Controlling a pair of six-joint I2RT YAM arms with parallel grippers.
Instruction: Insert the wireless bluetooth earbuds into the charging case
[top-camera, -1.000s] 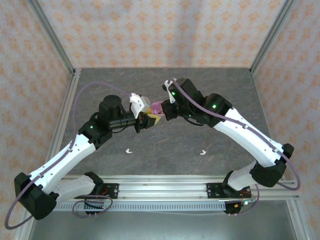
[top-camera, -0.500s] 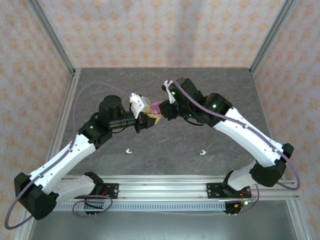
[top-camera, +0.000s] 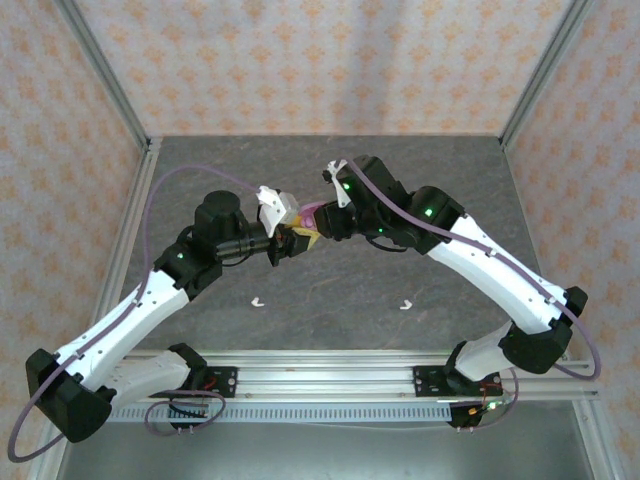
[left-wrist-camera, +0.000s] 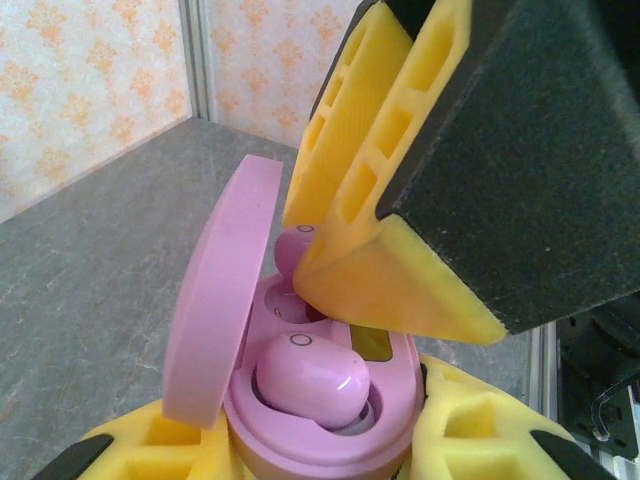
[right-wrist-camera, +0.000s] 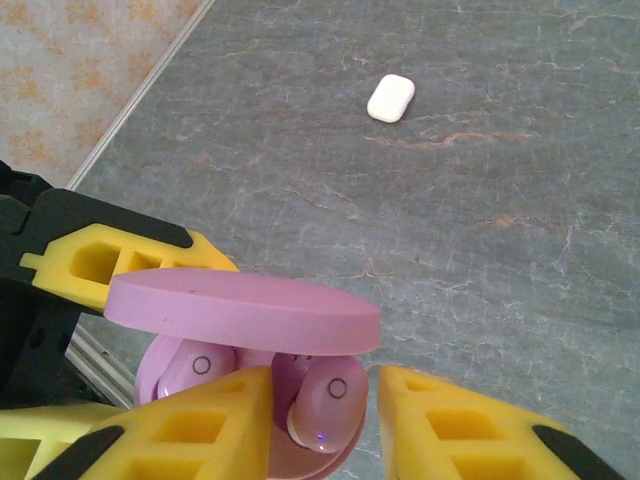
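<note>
Above the middle of the table, I see the left gripper clamped on the open pink charging case, both pink earbuds in it, the right gripper parted around one, and two white earbuds lying on the table.

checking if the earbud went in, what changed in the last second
The left arm's elbow swung slightly left; the right gripper opened. The left gripper keeps the case, the right gripper stays at it, jaws apart around a pink earbud; white earbuds lie where they were.
</note>
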